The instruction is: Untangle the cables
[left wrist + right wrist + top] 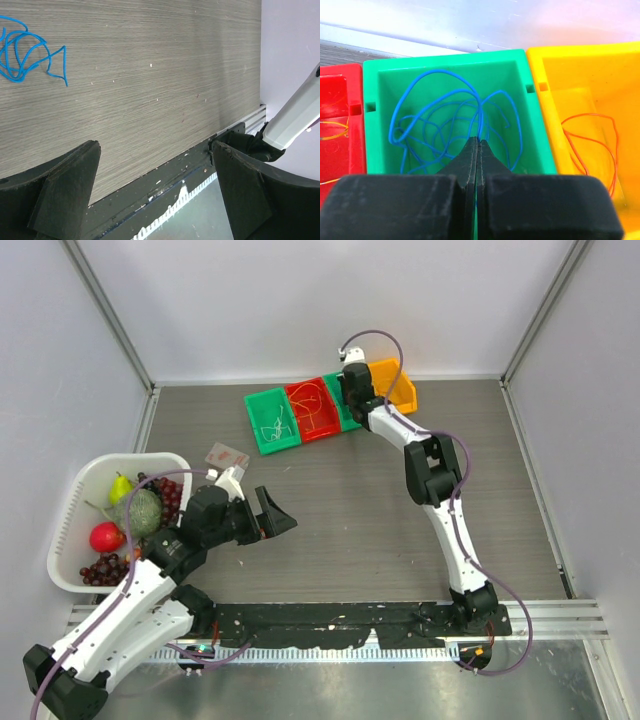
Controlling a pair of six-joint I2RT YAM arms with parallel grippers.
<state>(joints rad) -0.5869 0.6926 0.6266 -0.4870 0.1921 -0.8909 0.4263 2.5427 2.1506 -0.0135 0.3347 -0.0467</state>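
In the right wrist view my right gripper [478, 141] is shut, with a strand of the blue cable [434, 123] pinched at its tips. That cable lies coiled in a green bin [536, 140]. Beside it, a thin orange cable [592, 137] lies in the yellow bin [580, 75], and a yellow cable [334, 129] in the red bin [340, 80]. A second blue cable [24, 52] lies looped on the wooden table, far from my open left gripper [155, 152], which has nothing between its fingers [70, 190]. From above, another green bin [272, 422] holds a whitish cable.
A white basket [70, 502] of fruit stands at the left edge beside the left arm. A small reddish card [227, 454] lies near it. The bins [312, 408] line the back wall. A black rail [330, 618] runs along the near edge.
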